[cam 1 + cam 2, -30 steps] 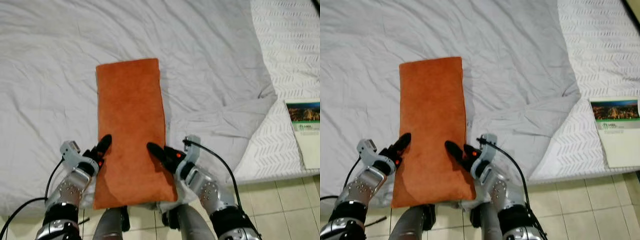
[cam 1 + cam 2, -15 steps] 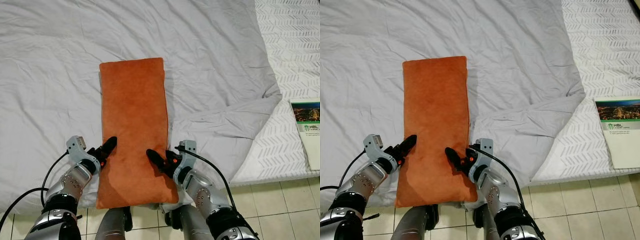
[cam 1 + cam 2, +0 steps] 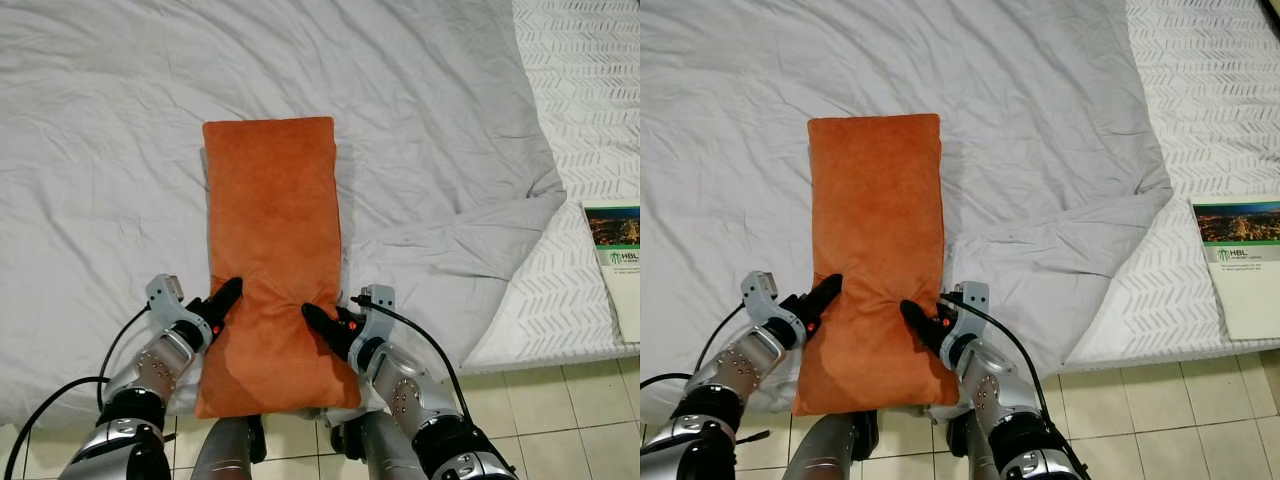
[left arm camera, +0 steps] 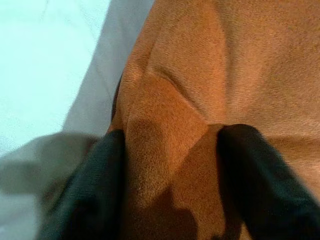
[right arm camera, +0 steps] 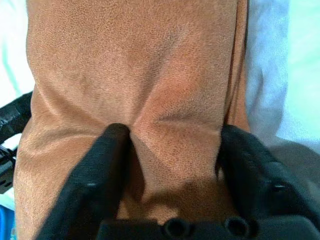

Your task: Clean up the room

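a rumpled grey bedsheet (image 3: 420, 120) covered the bed, and the orange pillow's (image 3: 272, 240) near end overhung the edge, hiding the floor below. its long axis ran straight away from the robot. the left gripper (image 4: 170, 165) and right gripper (image 5: 172, 155) each pinched a fold of it.

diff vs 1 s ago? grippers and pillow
Both grippers, left and right, have closed inward and now pinch the near end of the orange pillow, puckering it between them. The pillow still lies lengthwise on the grey sheet; the booklet hasn't moved.
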`<state>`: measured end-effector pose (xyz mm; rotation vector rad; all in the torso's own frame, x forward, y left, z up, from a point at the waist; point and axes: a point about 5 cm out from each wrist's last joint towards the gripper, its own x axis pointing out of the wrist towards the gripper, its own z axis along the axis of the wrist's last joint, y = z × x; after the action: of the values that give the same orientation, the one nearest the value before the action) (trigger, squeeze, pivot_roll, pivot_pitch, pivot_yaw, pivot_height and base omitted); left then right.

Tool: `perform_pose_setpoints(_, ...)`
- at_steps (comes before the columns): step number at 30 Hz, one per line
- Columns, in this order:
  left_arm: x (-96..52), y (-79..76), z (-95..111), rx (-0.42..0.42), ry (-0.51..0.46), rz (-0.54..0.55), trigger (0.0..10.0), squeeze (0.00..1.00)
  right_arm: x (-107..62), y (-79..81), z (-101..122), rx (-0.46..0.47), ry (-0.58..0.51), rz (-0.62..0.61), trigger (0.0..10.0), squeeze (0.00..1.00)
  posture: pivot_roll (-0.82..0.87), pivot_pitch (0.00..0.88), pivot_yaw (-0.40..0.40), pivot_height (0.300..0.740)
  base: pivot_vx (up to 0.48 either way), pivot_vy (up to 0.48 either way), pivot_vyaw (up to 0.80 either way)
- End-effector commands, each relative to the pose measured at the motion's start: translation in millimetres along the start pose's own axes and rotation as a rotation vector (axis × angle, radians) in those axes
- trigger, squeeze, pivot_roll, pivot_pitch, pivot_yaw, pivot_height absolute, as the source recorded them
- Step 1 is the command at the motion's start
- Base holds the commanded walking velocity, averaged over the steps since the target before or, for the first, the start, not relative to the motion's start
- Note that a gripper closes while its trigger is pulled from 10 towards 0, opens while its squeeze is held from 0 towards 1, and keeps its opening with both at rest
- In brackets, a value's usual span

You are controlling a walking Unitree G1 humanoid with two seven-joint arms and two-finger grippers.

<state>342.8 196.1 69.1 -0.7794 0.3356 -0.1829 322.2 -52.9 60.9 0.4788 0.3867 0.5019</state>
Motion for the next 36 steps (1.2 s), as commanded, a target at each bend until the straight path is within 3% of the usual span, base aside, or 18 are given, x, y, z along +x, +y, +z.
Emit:
perform_pose_setpoints(1, -5.6, 10.2, -52.9, -0.029, 0.195, 0.063, 0.0, 0.0, -7.7, 5.7, -60.9, 0.073, 0.228, -0.033, 0.0, 0.0, 0.0, 0.559, -0.09, 0.74, 0.0, 0.0, 0.0)
perform_pose_setpoints(4, -5.3, 9.5, -56.8, 0.04, 0.162, 0.067, 0.0, 0.0, -12.1, 4.7, -71.8, 0.119, 0.246, -0.048, 0.0, 0.0, 0.0, 0.567, -0.076, 0.74, 0.0, 0.0, 0.0)
perform_pose_setpoints(13, -9.8, 11.2, -76.4, 0.059, 0.187, 0.076, 0.0, 0.0, -17.7, -0.3, -83.8, 0.177, 0.258, -0.098, 0.0, 0.0, 0.0, 0.567, -0.071, 0.74, 0.0, 0.0, 0.0)
perform_pose_setpoints(14, -10.9, 7.2, -86.9, 0.11, 0.202, 0.057, 0.0, 0.0, -19.0, -1.7, -85.6, 0.16, 0.256, -0.107, 0.0, 0.0, 0.0, 0.54, -0.066, 0.74, 0.0, 0.0, 0.0)
perform_pose_setpoints(15, -10.9, 7.2, -86.9, 0.11, 0.202, 0.057, 0.0, 0.0, -19.0, -1.7, -85.6, 0.16, 0.256, -0.107, 0.0, 0.0, 0.0, 0.54, -0.066, 0.74, 0.0, 0.0, 0.0)
perform_pose_setpoints(17, -11.9, -7.3, -96.8, 0.265, 0.192, -0.005, 0.0, 0.0, -19.3, -8.8, -75.2, 0.101, 0.209, -0.124, 0.0, 0.0, 0.01, 0.468, -0.065, 0.74, 0.0, 0.0, 0.0)
perform_pose_setpoints(18, -11.9, -7.3, -96.8, 0.265, 0.192, -0.005, 0.0, 0.0, -19.3, -8.8, -75.2, 0.101, 0.209, -0.124, 0.0, 0.0, 0.01, 0.468, -0.065, 0.74, 0.0, 0.0, 0.0)
perform_pose_setpoints(20, -10.2, -22.5, -85.4, 0.339, 0.12, -0.065, 0.0, 0.0, -18.2, -16.6, -53.8, 0.046, 0.127, -0.129, 0.0, 0.0, 0.02, 0.376, -0.064, 0.74, 0.0, 0.0, 0.0)
perform_pose_setpoints(23, -8.5, -29.4, -75.3, 0.383, 0.081, -0.092, 0.0, 0.0, -18.0, -20.6, -40.3, 0.021, 0.078, -0.131, 0.0, 0.0, 0.02, 0.31, -0.062, 0.74, 0.0, 0.0, 0.0)
perform_pose_setpoints(25, -8.7, -52.6, -39.0, 0.511, -0.046, -0.167, 0.0, 0.0, -25.8, -25.2, 8.3, -0.07, -0.133, -0.144, 0.0, 0.0, 0.02, 0.168, -0.052, 0.74, 0.0, 0.0, 0.0)
perform_pose_setpoints(26, -8.7, -52.6, -39.0, 0.511, -0.046, -0.167, 0.0, 0.0, -25.8, -25.2, 8.3, -0.07, -0.133, -0.144, 0.0, 0.0, 0.02, 0.168, -0.052, 0.74, 0.0, 0.0, 0.0)
perform_pose_setpoints(29, -17.0, -82.7, -6.8, 0.633, -0.185, -0.239, 0.0, 0.0, -50.1, -23.1, 56.5, -0.186, -0.373, -0.167, 0.0, 0.0, 0.04, 0.044, -0.045, 0.74, 0.0, 0.0, 0.0)
perform_pose_setpoints(30, -17.0, -82.7, -6.8, 0.633, -0.185, -0.239, 0.0, 0.0, -50.1, -23.1, 56.5, -0.186, -0.373, -0.167, 0.0, 0.0, 0.04, 0.044, -0.045, 0.74, 0.0, 0.0, 0.0)
perform_pose_setpoints(31, -20.1, -91.4, -0.2, 0.672, -0.229, -0.248, 0.0, 0.0, -61.4, -23.9, 70.3, -0.228, -0.454, -0.189, 0.0, 0.0, 0.04, 0.0, -0.044, 0.74, 0.0, 0.0, 0.0)
perform_pose_setpoints(33, -21.2, -94.2, 2.0, 0.683, -0.244, -0.248, 0.0, 0.0, -66.9, -24.5, 75.1, -0.243, -0.486, -0.202, 0.0, 0.0, 0.03, 0.0, -0.043, 0.74, 0.0, 0.0, 0.0)
perform_pose_setpoints(36, -27.8, -105.5, 1.0, 0.746, -0.263, -0.264, 0.0, 0.0, -89.3, -29.8, 87.0, -0.274, -0.585, -0.267, 0.0, 0.0, 0.03, 0.0, -0.036, 0.74, 0.0, 0.0, 0.0)
